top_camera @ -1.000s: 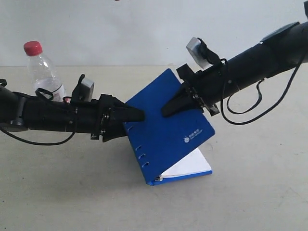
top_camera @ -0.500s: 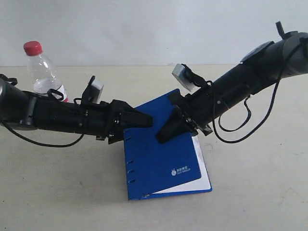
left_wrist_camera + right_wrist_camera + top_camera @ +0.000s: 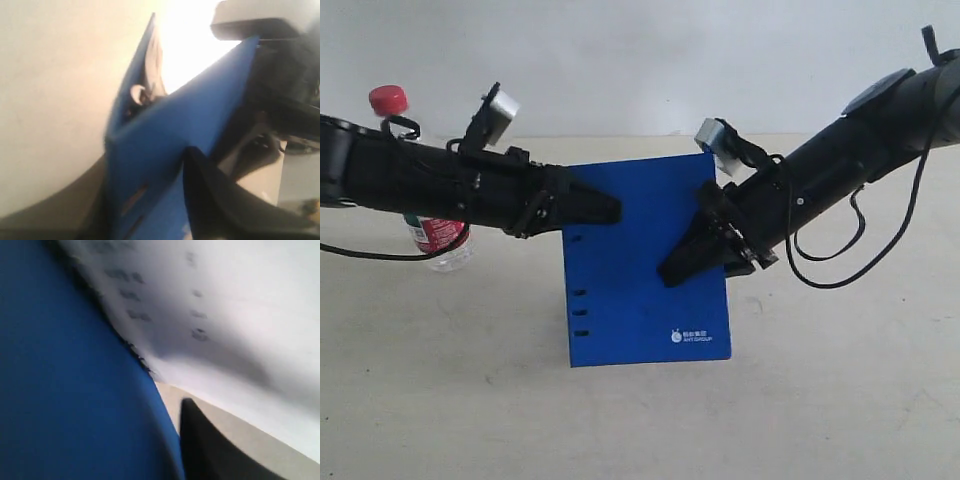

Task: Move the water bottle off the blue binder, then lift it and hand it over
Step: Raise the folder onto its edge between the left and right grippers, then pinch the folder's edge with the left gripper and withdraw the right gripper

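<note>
Your left fingers (image 3: 602, 208) clamp the upright blue binder (image 3: 640, 300) at its slotted edge; whether your right fingers (image 3: 682, 260) grip its other side cannot be told. The water bottle (image 3: 440, 238) stands on the desk (image 3: 820, 400) behind your left arm (image 3: 420, 185).

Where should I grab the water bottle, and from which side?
Grip the water bottle around its round body at the label band, coming in level from the side. It stands upright on the table, red cap up, so a sideways pinch across it should hold. The left arm crosses its middle in the exterior view, so probably approach from the far left.
</note>
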Controlling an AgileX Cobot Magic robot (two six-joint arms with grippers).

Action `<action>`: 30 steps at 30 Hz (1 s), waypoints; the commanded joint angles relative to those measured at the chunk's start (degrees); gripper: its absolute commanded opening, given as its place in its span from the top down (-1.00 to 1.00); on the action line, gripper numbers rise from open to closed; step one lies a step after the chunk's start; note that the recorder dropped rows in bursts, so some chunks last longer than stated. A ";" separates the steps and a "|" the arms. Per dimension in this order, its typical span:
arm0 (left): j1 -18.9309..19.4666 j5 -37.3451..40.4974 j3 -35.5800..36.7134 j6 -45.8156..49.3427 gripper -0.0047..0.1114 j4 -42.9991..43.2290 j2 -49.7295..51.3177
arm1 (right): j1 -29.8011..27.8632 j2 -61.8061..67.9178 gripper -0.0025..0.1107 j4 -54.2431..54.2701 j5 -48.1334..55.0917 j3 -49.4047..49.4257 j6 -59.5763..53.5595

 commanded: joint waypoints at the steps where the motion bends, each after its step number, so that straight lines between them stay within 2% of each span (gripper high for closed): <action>1: -3.08 18.07 -1.35 0.63 0.80 -4.67 -5.59 | 2.33 1.49 0.05 -3.21 -2.68 0.46 -1.80; 3: -3.08 14.57 -1.22 -0.05 0.80 0.68 -5.71 | 2.33 1.49 -0.07 -5.05 -2.68 0.46 -3.25; 6: -3.08 10.78 0.38 -0.14 0.80 7.24 -5.71 | 2.33 1.49 -0.06 -11.36 -2.68 0.46 -3.55; 11: -3.08 14.09 4.63 1.39 0.80 14.17 -5.71 | 2.33 1.49 -0.04 -25.43 -5.32 0.46 2.46; 17: -3.63 17.75 9.89 5.52 0.80 9.35 -5.71 | 2.44 1.49 -0.02 -18.08 -7.57 0.46 -1.06; 19: -3.92 18.07 10.98 7.66 0.80 7.21 -5.71 | 2.44 1.49 0.14 -16.24 -7.05 0.46 -1.30; 25: -6.53 17.99 11.15 9.54 0.80 3.45 -5.71 | 2.44 1.49 0.97 -14.49 -4.75 0.46 -3.65; 27: -7.50 16.42 11.15 10.37 0.70 1.60 -5.71 | 2.44 1.49 0.96 -14.50 -4.50 0.46 -3.78; 29: -8.48 14.59 11.15 11.64 0.52 0.10 -5.71 | 2.44 1.49 0.96 -14.50 -4.50 0.46 -3.78; 30: -9.17 12.96 11.15 12.44 0.35 -1.03 -5.71 | 2.44 1.49 0.96 -14.50 -4.50 0.46 -3.78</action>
